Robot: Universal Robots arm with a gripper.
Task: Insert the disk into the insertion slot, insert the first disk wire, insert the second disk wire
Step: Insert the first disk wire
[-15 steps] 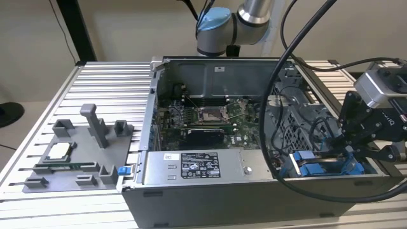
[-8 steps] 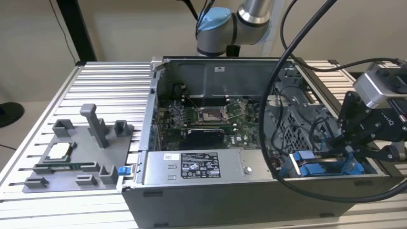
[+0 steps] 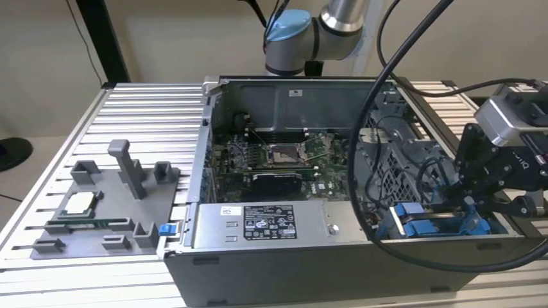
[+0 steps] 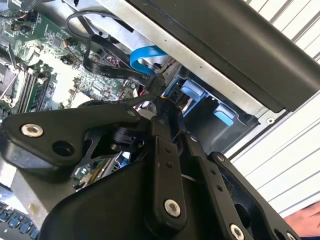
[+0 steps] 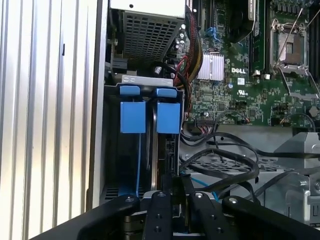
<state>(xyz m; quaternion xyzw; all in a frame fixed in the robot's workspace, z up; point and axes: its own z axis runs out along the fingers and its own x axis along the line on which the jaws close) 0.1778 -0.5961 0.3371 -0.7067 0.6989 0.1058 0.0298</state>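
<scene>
Disk (image 5: 133, 117) seated in insertion slot (image 5: 111, 160), case corner, exterior view's right. End effector (image 5: 173, 179) fingers together beside black cable (image 4: 115, 73) plug. Likely best: plug square, straight push, loose cables clear.

Robotics lab: slotted aluminium bench (image 3: 145, 102), open computer case (image 3: 291, 269), grey parts fixture (image 3: 94, 239).
</scene>
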